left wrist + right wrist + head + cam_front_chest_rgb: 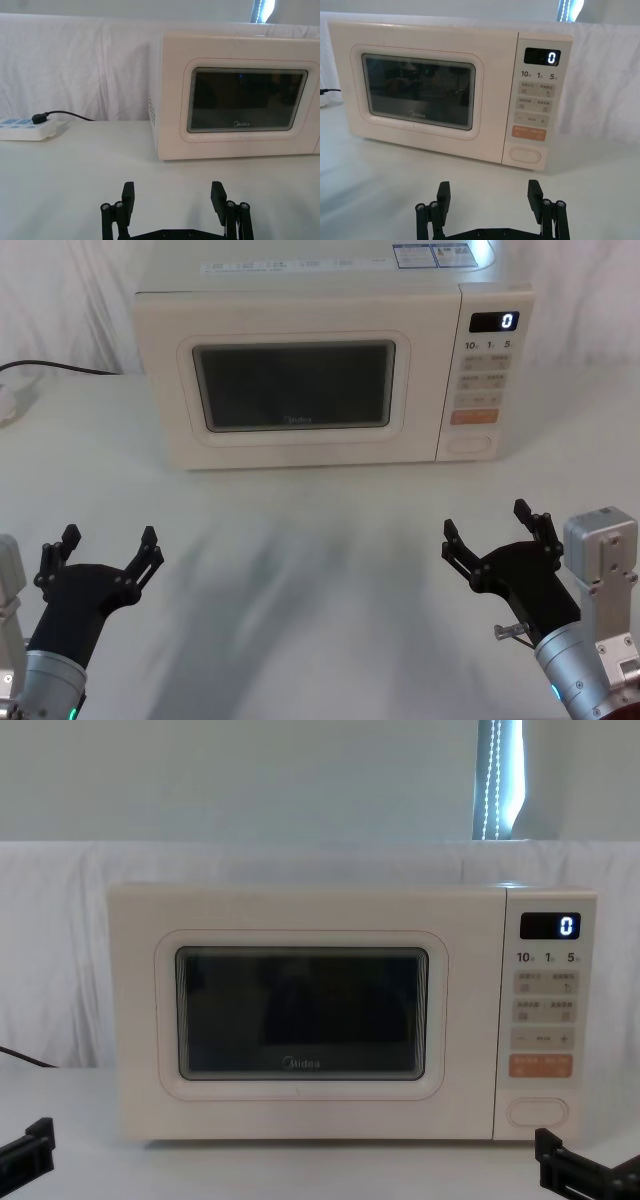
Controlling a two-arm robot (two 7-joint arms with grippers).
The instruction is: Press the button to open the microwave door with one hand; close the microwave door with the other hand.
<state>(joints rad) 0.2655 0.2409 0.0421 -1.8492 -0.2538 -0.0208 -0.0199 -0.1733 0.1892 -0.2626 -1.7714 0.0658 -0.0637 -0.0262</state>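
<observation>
White cloth covers the surface (320, 570), on which the microwave (300, 310) is set toward the far edge, its microwave door (295, 455) shut flush. A bare stretch is left between it and both claws. The left claw (105, 552) and right claw (497, 528) are held wide apart-fingered, gripping nothing. The button (470, 444) sits at the panel's bottom.
</observation>
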